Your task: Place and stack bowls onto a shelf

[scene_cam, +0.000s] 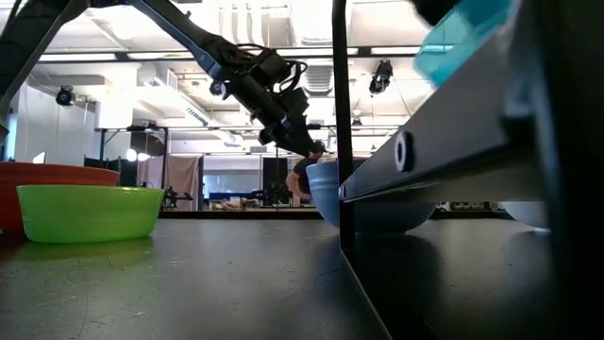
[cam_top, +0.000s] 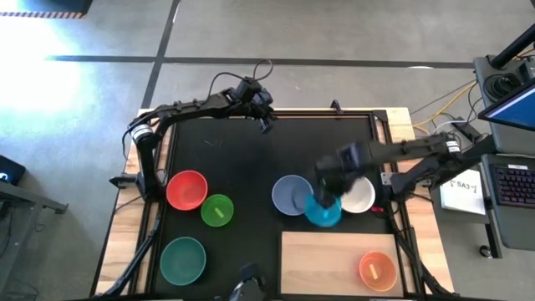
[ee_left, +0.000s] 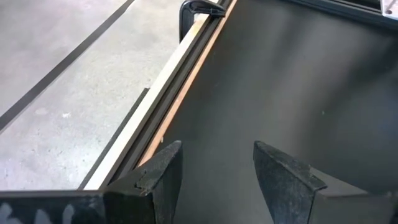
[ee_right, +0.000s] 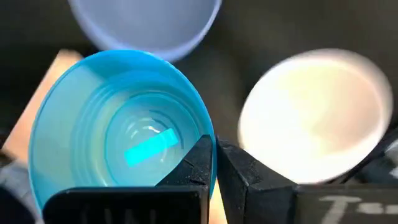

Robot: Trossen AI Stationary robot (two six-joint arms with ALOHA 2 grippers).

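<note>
My right gripper point(cam_top: 324, 199) is shut on the small blue bowl point(cam_top: 323, 212) and holds it in the air between the periwinkle bowl point(cam_top: 290, 194) and the white bowl point(cam_top: 360, 197), just beyond the far edge of the wooden shelf point(cam_top: 322, 266). A yellow-orange bowl point(cam_top: 377, 269) sits on the shelf's right part. The red bowl point(cam_top: 186, 190), light green bowl point(cam_top: 217, 210) and teal-green bowl point(cam_top: 183, 259) rest on the black mat at the left. My left gripper point(cam_top: 266, 117) hangs open over the mat's far edge, touching nothing. My right gripper holds the blue bowl by its rim point(ee_right: 209, 127), pinched with one finger point(ee_right: 194, 167) inside the bowl and the other point(ee_right: 242, 171) outside. The fingers come from above, pointing down. The bowl point(scene_cam: 460, 33) is lifted clear of the mat and tilted.
The black mat point(cam_top: 251, 159) is bare across its far half. The shelf has bare board to the left of the yellow-orange bowl. A metal frame borders the mat point(ee_left: 186, 68). A monitor and keyboard stand beyond the table's right side point(cam_top: 512, 180).
</note>
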